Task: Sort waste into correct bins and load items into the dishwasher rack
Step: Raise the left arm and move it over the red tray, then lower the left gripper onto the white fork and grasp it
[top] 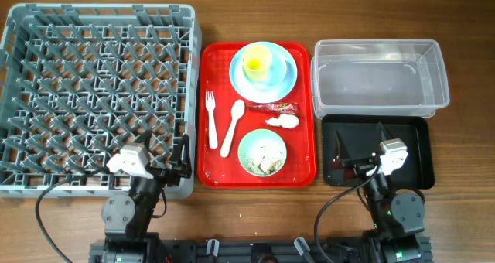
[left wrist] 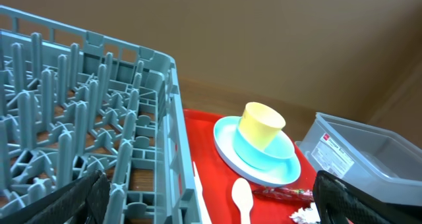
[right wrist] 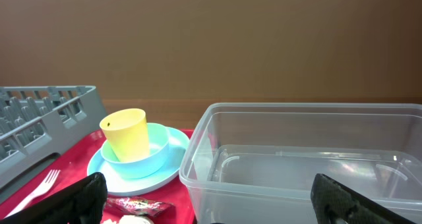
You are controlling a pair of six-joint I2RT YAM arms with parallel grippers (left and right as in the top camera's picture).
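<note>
The rack (top: 97,93) takes up the left of the bench (top: 464,31), with nothing loaded in it. Just right of it lies the red tray (top: 305,151), which carries every item. At its far end is the plate (top: 288,77) with the cup (top: 257,59) on it. The fork (top: 211,120) and spoon (top: 232,128) lie side by side on its left. The bowl (top: 262,152) sits at the near end with food scraps (top: 267,164) inside. The wrapper (top: 274,107) and tissue (top: 284,122) lie between plate and bowl. To the right are the tub (top: 379,76) and, nearer, the black tray (top: 414,143).

The left end effector (left wrist: 210,184) is at the rack's near right corner, fingers spread wide and holding nothing. The right end effector (right wrist: 204,191) is over the black tray, also wide apart and holding nothing.
</note>
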